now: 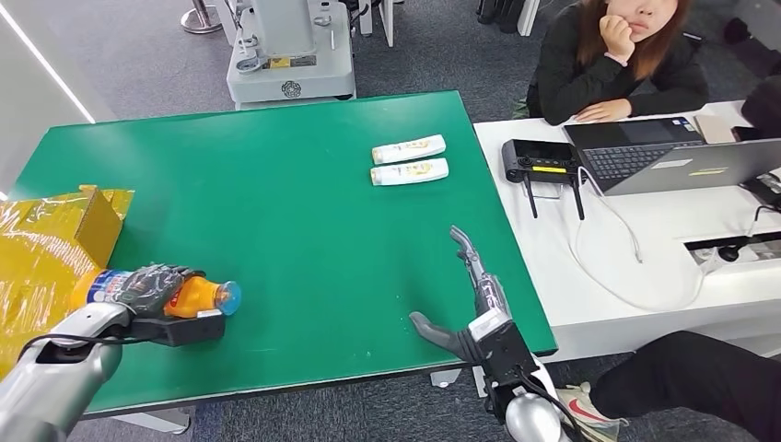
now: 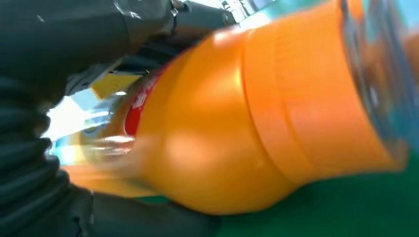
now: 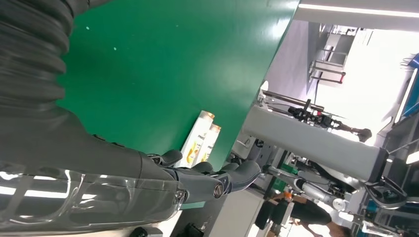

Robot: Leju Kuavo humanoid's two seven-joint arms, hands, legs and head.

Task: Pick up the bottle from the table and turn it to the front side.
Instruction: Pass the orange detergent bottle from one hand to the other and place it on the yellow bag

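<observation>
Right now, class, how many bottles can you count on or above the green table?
3. An orange bottle is gripped by the left hand near the table's left front; two white bottles lie side by side toward the far right. The yellow box could hide more.

Two white tubes [image 1: 409,160] are laid side by side, touching, on the far right part of the green table [image 1: 304,184]. A yellow box [image 1: 51,241] is set at the table's left edge. To the right, a white desk [image 1: 663,239] is placed against the table; a black controller [image 1: 542,162] and a laptop [image 1: 672,152] are rested on it. A person [image 1: 617,55] is seated at its far side. A grey machine [image 1: 290,51] is stood beyond the table.
</observation>
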